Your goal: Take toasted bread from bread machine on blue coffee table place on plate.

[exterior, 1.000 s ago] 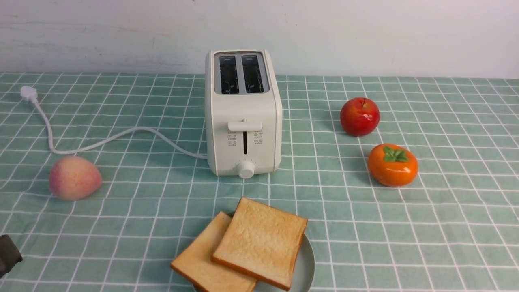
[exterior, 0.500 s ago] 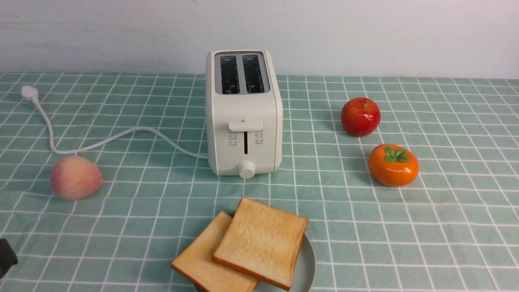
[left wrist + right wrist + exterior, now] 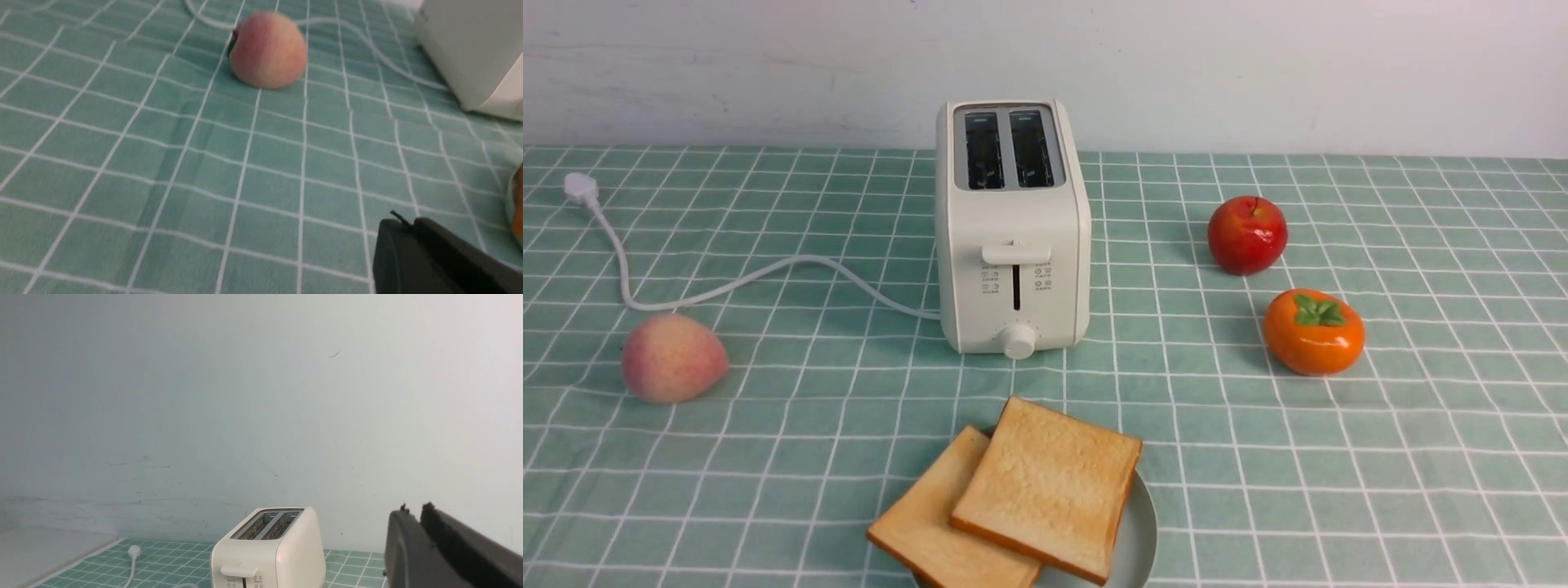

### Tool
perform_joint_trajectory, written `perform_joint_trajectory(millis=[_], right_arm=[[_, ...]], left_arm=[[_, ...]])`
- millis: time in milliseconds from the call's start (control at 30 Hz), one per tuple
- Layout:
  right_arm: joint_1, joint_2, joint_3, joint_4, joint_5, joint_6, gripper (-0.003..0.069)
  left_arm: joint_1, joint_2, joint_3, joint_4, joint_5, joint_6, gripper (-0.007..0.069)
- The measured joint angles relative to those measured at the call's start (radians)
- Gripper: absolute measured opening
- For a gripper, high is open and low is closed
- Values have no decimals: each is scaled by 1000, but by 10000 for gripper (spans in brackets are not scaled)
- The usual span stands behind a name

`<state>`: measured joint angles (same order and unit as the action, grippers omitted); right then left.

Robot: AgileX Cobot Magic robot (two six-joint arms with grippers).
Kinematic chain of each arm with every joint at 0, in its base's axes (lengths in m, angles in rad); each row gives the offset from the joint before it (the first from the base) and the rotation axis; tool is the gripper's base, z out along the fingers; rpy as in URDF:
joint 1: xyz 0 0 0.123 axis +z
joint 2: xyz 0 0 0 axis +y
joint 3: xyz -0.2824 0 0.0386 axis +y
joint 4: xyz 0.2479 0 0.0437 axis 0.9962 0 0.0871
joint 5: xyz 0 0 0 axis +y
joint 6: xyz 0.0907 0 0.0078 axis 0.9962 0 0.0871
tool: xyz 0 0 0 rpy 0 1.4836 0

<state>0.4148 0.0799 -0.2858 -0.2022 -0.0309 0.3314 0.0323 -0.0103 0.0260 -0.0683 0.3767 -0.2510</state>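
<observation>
Toast (image 3: pixel 1045 486) lies stacked on my plate (image 3: pixel 1139 535) at lower centre, toaster (image 3: pixel 1013 229) slots empty. Both hands, left (image 3: pixel 402 222) and right (image 3: pixel 414 510), look pressed closed, holding nothing.

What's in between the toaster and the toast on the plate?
Nothing, just bare checked cloth between the toaster and the toast on the plate, seen in the front view.

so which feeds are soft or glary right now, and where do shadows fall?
Front view: sharp, even light, soft shadows left of the shiny red apple and glossy orange persimmon, small glare spots on both. Left wrist view: blurry all over, fuzzy pink peach smeared, black left pincer out of focus. Right wrist view: mostly bare wall, cream-white boxy toaster fairly crisp, right pincer soft.
</observation>
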Motion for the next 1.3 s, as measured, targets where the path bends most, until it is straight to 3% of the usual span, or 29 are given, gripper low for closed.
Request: perform_joint_trajectory(millis=[1100, 1300], right_arm=[[0, 0, 0, 5, 1, 0, 83], [0, 0, 0, 178, 127, -73, 90]], left_arm=[[-6, 0, 4, 6, 6, 2, 68], [-6, 0, 4, 8, 7, 2, 73]])
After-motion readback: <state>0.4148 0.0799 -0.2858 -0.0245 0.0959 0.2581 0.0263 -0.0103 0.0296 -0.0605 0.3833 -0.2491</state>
